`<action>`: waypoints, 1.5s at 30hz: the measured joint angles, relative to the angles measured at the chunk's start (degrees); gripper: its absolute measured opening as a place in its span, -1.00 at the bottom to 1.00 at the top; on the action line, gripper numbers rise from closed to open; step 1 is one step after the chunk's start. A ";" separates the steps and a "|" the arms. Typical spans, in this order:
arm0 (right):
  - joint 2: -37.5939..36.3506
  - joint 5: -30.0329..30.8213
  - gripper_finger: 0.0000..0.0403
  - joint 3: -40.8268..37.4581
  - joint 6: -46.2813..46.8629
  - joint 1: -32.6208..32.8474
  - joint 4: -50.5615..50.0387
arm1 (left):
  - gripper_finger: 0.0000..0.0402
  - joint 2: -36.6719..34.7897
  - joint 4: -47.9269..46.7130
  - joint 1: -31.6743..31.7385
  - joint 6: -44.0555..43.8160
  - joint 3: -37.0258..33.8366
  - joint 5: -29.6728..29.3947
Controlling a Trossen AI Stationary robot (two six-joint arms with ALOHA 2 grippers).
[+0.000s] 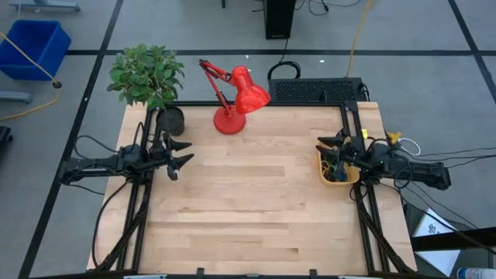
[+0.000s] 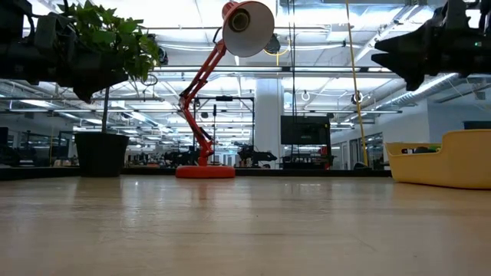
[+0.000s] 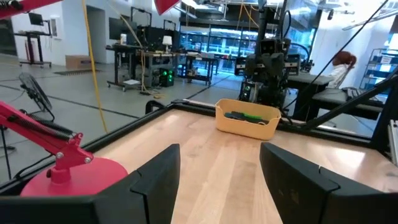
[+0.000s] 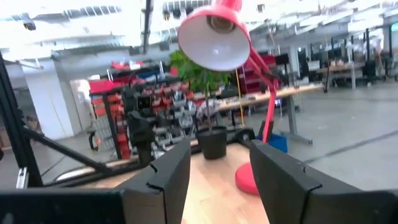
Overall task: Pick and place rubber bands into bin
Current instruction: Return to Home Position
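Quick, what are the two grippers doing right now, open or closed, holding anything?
Left gripper: jaws open, holding nothing.
Right gripper: jaws open, holding nothing, raised over the bin.

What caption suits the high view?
Left gripper open near the plant, right gripper open above the yellow bin holding rubber bands; red lamp at the far edge of the table.

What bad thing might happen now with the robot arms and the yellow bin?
The right gripper hangs open above the bin; if it dipped, it might knock the bin or snag the rubber bands inside. The bin sits near the right edge of the table, so a nudge might push it against the frame rail. The left gripper, open too, is close to the plant pot and might bump it if it swung.
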 joint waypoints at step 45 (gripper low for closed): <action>0.04 0.09 -0.21 -3.60 1.69 -0.02 -7.49 | 0.13 0.00 0.08 0.00 -0.04 -0.02 -0.02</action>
